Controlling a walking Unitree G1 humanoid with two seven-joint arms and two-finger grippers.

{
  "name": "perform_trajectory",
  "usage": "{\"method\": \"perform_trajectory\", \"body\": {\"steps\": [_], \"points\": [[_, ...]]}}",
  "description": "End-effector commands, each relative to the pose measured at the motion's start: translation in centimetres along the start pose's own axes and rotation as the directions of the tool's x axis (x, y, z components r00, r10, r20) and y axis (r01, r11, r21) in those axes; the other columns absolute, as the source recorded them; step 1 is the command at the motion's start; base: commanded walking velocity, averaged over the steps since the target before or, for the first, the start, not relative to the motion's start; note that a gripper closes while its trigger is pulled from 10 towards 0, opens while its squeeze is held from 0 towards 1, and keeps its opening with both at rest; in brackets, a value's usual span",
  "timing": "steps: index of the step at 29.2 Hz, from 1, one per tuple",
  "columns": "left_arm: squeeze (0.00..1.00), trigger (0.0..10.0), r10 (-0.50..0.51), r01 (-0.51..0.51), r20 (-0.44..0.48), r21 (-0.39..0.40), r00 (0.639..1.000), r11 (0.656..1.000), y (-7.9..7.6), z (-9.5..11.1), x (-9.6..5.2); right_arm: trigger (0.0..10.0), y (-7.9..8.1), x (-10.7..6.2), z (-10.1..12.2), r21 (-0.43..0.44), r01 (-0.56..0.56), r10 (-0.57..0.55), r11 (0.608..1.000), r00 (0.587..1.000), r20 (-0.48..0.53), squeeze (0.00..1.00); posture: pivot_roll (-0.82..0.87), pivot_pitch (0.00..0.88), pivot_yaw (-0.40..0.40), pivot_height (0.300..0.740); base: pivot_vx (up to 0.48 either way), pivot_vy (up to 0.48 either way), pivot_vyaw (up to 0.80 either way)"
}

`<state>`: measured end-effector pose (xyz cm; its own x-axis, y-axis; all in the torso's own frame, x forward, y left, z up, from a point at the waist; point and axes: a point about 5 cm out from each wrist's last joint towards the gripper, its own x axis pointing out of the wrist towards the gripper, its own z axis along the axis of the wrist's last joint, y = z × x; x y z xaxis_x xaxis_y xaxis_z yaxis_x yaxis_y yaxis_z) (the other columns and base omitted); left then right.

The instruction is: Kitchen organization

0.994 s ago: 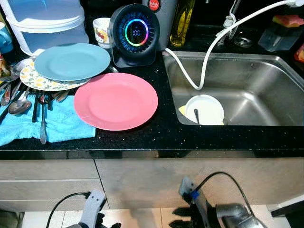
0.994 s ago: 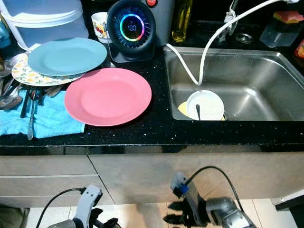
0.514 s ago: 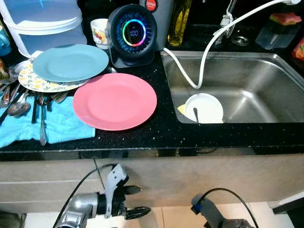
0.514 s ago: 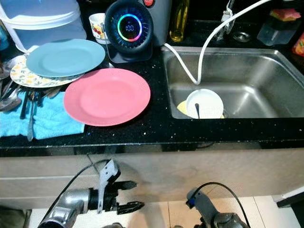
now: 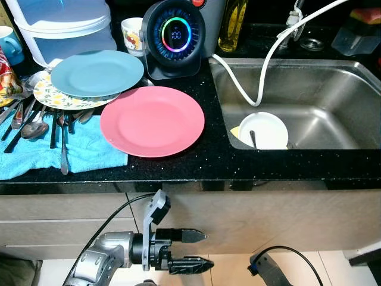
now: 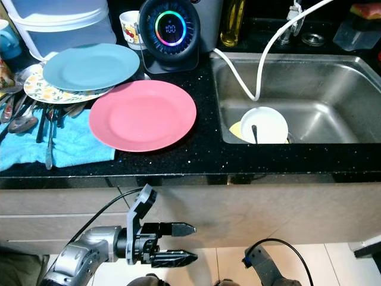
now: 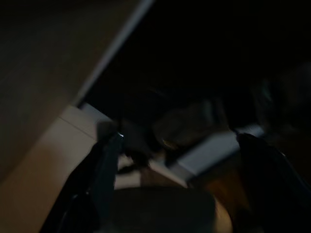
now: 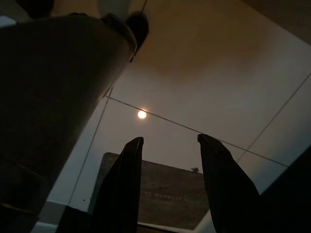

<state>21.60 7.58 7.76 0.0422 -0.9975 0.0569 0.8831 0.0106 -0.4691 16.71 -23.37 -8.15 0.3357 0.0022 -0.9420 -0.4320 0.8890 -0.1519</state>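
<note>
**Inspector:** Black stone counter [image 5: 202, 170] runs the full width, with pale cabinet fronts [image 5: 250, 217] below its front edge. State what sits near that edge.

**Assistant:** Pink plate [image 5: 152, 121] lies flat in the middle, its near rim close to the counter's front edge but inside it. Its far rim slips just under a blue plate [image 5: 97, 72], which rests on a flowered plate [image 5: 50, 98]. A blue towel [image 5: 36, 152] lies left of the pink plate, reaching almost to the front edge, with spoons and forks [image 5: 44, 122] on it.

**Inspector:** Right of the plate?

**Assistant:** A bare strip of counter, then the steel sink [image 5: 333, 89]. A white bowl [image 5: 263, 130] with a utensil in it sits at the sink's near left corner, and a white hose [image 5: 250, 95] hangs down to it.

**Inspector:** Back edge?

**Assistant:** A round gadget with a glowing ring [image 5: 176, 37], a cup [image 5: 132, 34], a bottle [image 5: 233, 25] and a plastic tub [image 5: 65, 27].

**Inspector:** Grippers?

**Assistant:** Left gripper [image 5: 199, 250] is below counter level, in front of the cabinets, fingers pointing right, spread and holding nothing. Right gripper [image 8: 170, 184] points at the tiled floor [image 8: 194, 97], fingers apart, nothing between them.
</note>
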Motion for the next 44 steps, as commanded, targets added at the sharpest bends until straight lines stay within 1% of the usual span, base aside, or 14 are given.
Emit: {"method": "perform_trajectory", "body": {"steps": [1, 8, 12, 15, 19, 21, 23, 31, 33, 35, 36, 38, 42, 44], "points": [[0.00, 10.0, -0.109, 0.098, 0.036, 0.231, 0.993, 0.968, -1.8, 4.1, 2.7, 10.0, 0.2, 0.1, -1.1, 0.015, 0.012, -0.012, 1.000, 0.999, -0.030, 0.00, 0.08, 0.102, -0.010, 0.740, 0.000, 0.000, 0.00], [0.00, 10.0, -0.038, 0.027, 0.058, 0.182, 0.998, 0.983, -1.4, 4.5, 3.7, 10.0, 0.3, 0.1, -1.3, 0.015, 0.025, -0.025, 1.000, 0.999, -0.037, 0.00, 0.08, 0.102, -0.005, 0.740, 0.000, 0.000, 0.00], [0.00, 10.0, -0.010, 0.003, 0.065, 0.102, 0.998, 0.995, -1.1, 4.3, 3.8, 10.0, 0.4, 0.1, -1.3, 0.014, 0.028, -0.027, 1.000, 0.999, -0.038, 0.00, 0.08, 0.103, 0.000, 0.740, 0.000, 0.000, 0.00], [0.00, 10.0, 0.099, -0.091, 0.075, -0.097, 0.992, 0.991, 0.0, 3.4, 3.8, 10.0, 0.4, 0.2, -1.2, 0.014, 0.029, -0.029, 0.999, 0.999, -0.036, 0.00, 0.08, 0.101, 0.005, 0.740, 0.000, 0.000, 0.00], [0.00, 10.0, 0.238, -0.246, -0.064, -0.263, 0.969, 0.933, 1.9, 0.4, 2.6, 10.0, 0.4, 0.2, -1.2, 0.016, 0.034, -0.033, 0.999, 0.999, -0.034, 0.00, 0.07, 0.102, 0.009, 0.740, 0.000, 0.000, 0.00], [0.00, 10.0, 0.277, -0.294, -0.099, -0.266, 0.956, 0.918, 2.3, -0.3, 2.3, 10.0, 0.4, 0.2, -1.2, 0.015, 0.035, -0.035, 0.999, 0.999, -0.034, 0.00, 0.07, 0.101, 0.008, 0.740, 0.000, 0.000, 0.00], [0.00, 10.0, 0.362, -0.401, -0.178, -0.301, 0.915, 0.865, 3.3, -1.9, 1.3, 10.0, 0.3, 0.2, -1.2, 0.012, 0.037, -0.036, 0.999, 0.999, -0.033, 0.00, 0.07, 0.102, 0.007, 0.740, 0.000, 0.000, 0.00], [0.00, 10.0, 0.477, -0.584, -0.358, -0.315, 0.803, 0.748, 4.3, -5.5, -1.2, 10.0, 0.3, 0.1, -1.3, 0.007, 0.037, -0.037, 0.999, 0.999, -0.036, 0.00, 0.07, 0.104, 0.004, 0.740, 0.000, 0.000, 0.00], [0.00, 10.0, 0.462, -0.564, -0.345, -0.314, 0.817, 0.764, 4.1, -5.6, -1.3, 10.0, 0.3, 0.1, -1.3, 0.007, 0.037, -0.036, 0.999, 0.999, -0.036, 0.00, 0.07, 0.103, 0.004, 0.740, 0.000, 0.000, 0.00], [0.00, 10.0, 0.387, -0.479, -0.319, -0.299, 0.865, 0.825, 3.3, -5.2, -1.1, 10.0, 0.3, 0.1, -1.4, 0.006, 0.036, -0.036, 0.999, 0.999, -0.037, 0.00, 0.07, 0.104, 0.003, 0.740, 0.000, 0.000, 0.00], [0.00, 10.0, 0.387, -0.479, -0.319, -0.299, 0.865, 0.825, 3.3, -5.2, -1.1, 10.0, 0.3, 0.1, -1.4, 0.006, 0.036, -0.036, 0.999, 0.999, -0.037, 0.00, 0.07, 0.104, 0.003, 0.740, 0.000, 0.000, 0.00], [0.00, 10.0, 0.308, -0.398, -0.301, -0.309, 0.902, 0.864, 2.3, -4.8, -0.9, 10.0, 0.3, 0.1, -1.4, 0.004, 0.036, -0.036, 0.999, 0.999, -0.039, 0.00, 0.07, 0.106, 0.002, 0.740, 0.000, 0.000, 0.00], [0.00, 10.0, 0.275, -0.359, -0.271, -0.344, 0.923, 0.867, 1.9, -4.4, -0.7, 10.0, 0.3, 0.1, -1.4, 0.004, 0.036, -0.036, 0.999, 0.999, -0.040, 0.00, 0.07, 0.106, 0.002, 0.740, 0.000, 0.000, 0.00], [0.00, 10.0, 0.261, -0.323, -0.198, -0.424, 0.945, 0.846, 1.6, -3.4, -0.4, 10.0, 0.2, 0.1, -1.5, 0.002, 0.035, -0.035, 0.999, 0.998, -0.043, 0.00, 0.07, 0.111, 0.003, 0.740, 0.000, 0.000, 0.00]]}}
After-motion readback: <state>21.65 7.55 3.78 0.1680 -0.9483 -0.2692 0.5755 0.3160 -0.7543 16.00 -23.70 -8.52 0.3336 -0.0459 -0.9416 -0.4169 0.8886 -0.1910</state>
